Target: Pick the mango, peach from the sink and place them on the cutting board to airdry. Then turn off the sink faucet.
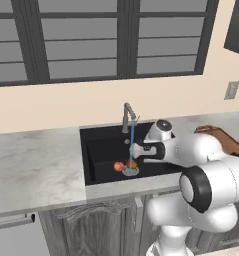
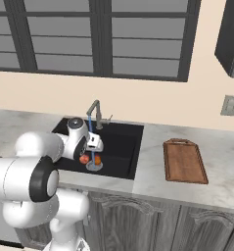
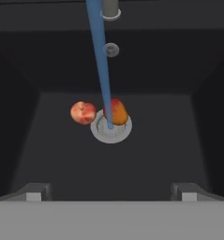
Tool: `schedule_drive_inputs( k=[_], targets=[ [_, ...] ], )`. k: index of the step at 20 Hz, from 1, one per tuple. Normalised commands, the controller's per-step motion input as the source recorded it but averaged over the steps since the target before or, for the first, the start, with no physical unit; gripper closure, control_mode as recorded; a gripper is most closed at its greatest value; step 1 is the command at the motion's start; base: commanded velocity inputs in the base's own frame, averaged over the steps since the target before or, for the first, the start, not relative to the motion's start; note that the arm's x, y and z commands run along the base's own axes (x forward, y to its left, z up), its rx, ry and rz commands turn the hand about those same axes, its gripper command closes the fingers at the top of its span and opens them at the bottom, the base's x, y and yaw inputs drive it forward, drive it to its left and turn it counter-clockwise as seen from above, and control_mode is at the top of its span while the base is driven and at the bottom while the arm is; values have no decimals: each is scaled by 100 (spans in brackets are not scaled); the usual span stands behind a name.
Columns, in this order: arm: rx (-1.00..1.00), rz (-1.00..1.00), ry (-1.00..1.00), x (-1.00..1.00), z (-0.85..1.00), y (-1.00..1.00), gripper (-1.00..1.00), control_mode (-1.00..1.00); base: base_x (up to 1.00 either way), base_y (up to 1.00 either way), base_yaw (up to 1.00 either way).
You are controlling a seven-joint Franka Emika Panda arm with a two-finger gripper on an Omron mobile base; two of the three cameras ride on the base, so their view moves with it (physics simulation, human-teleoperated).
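Observation:
The mango lies on the rim of the steel drain in the black sink. The peach rests just left of it, slightly apart. A blue water stream falls from the sink faucet onto the drain. My gripper hangs open above the basin, well over both fruits, with nothing between its fingers. The base views show the gripper over the peach and mango. The cutting board lies on the counter right of the sink.
Pale marble counter runs on both sides of the basin. A wall with dark-framed windows rises behind the faucet. An outlet sits on the wall above the board. Cabinet fronts stand below the counter.

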Motion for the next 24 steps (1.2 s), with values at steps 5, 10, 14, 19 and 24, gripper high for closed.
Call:
schedule_drive_inputs(
  k=[5,10,14,19,24],
  targets=[
    [0,0,0,13,-25,1,-100,-100,0,0,0],
    [0,0,0,18,-18,2,-100,-100,0,0,0],
    [0,0,0,23,-18,0,-100,-100,0,0,0],
    [0,0,0,20,-25,0,-100,-100,0,0,0],
    [0,0,0,20,-27,2,-100,-100,0,0,0]
  ],
)
